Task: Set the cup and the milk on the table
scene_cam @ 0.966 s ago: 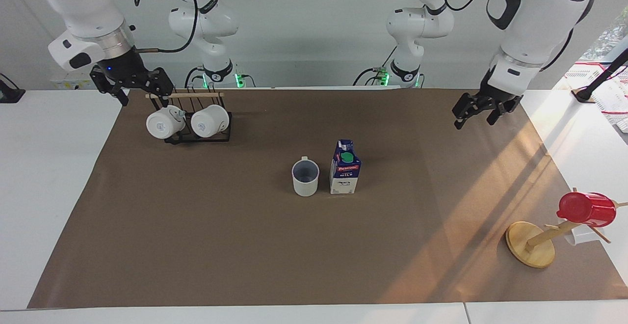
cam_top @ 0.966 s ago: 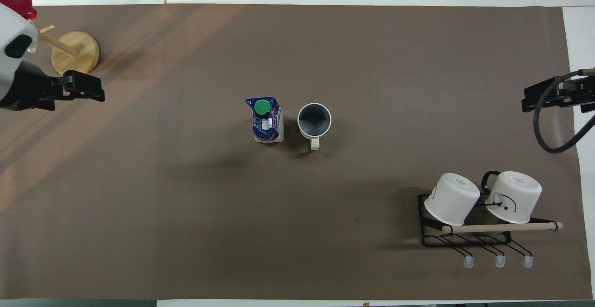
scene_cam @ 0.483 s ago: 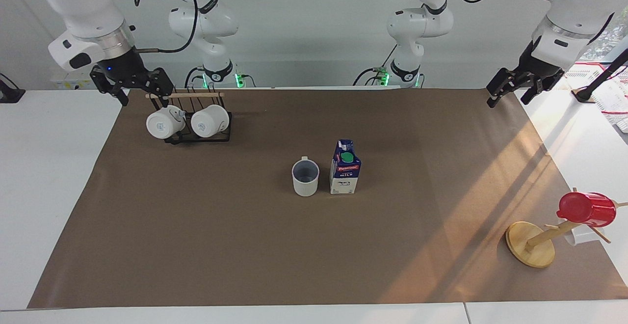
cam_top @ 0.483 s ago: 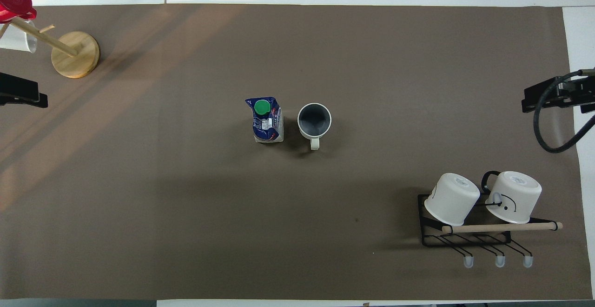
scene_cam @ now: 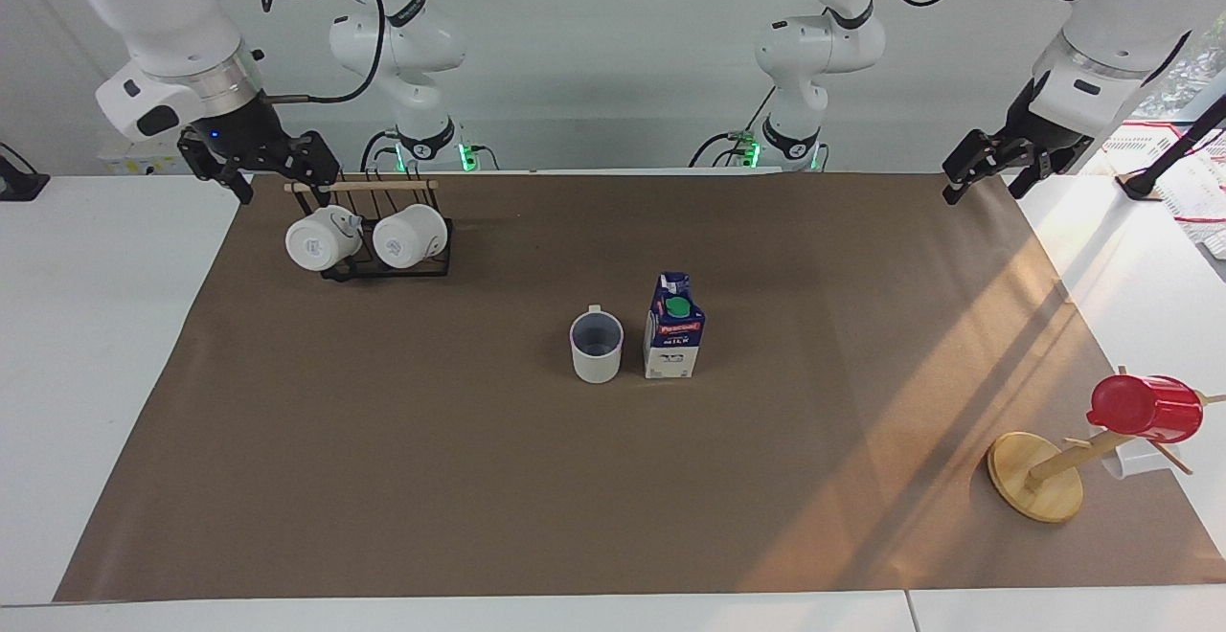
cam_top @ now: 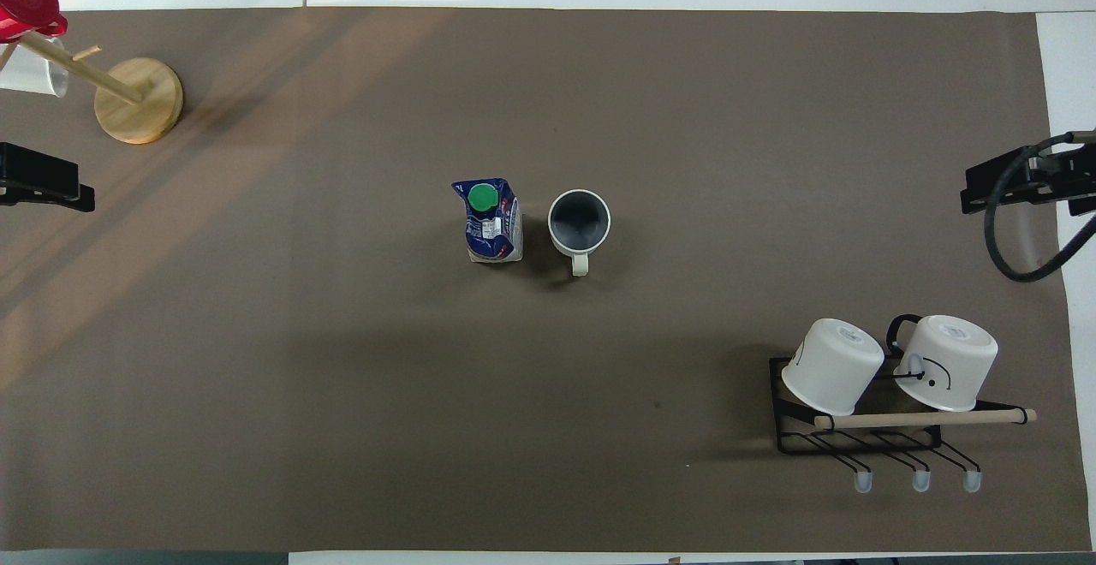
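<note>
Cup (scene_cam: 596, 348) beside milk (scene_cam: 674, 339); mug rack (scene_cam: 383, 239) well apart.

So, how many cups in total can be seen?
5: the cup beside the milk, two white mugs on the black rack, a red cup and a white cup on the wooden stand.

A black wire rack (scene_cam: 388, 263) with a wooden rail (scene_cam: 359, 187) stands close to the robots at the right arm's end; two white mugs (scene_cam: 323, 238) hang on it, tipped on their sides, printed bottoms showing, touching or nearly so; three pale-tipped hooks (cam_top: 920, 479) jut from the rack; at the left arm's end, farther from the robots, a wooden mug tree (scene_cam: 1036, 475) on a round base carries a red cup (scene_cam: 1146, 408) and a white cup (cam_top: 32, 75), mostly hidden.
</note>
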Tool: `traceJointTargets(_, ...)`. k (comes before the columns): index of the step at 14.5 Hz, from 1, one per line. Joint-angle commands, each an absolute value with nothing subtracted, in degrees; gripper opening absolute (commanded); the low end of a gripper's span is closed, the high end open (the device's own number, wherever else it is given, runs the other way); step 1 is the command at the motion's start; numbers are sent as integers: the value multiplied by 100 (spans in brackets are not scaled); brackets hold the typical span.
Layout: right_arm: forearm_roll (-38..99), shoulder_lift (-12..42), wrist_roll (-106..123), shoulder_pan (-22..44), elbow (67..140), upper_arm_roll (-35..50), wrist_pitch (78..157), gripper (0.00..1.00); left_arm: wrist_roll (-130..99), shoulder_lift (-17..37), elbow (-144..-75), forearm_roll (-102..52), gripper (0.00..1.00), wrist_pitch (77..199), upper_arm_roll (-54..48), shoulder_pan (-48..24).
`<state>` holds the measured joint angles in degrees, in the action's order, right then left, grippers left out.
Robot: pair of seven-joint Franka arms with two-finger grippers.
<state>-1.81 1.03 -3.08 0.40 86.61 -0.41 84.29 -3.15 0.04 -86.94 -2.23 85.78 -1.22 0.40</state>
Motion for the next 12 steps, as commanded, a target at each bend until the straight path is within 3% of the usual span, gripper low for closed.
traceJointTargets(1,-105,88,-378,43,8648,-18,8490,100,-229,-52,-8771,-272,100,8499,-158,88)
traceJointTargets(12,-105,70,-378,88,8710,-9,8578,100,70,-70,-8780,-220,100,8508,-150,35)
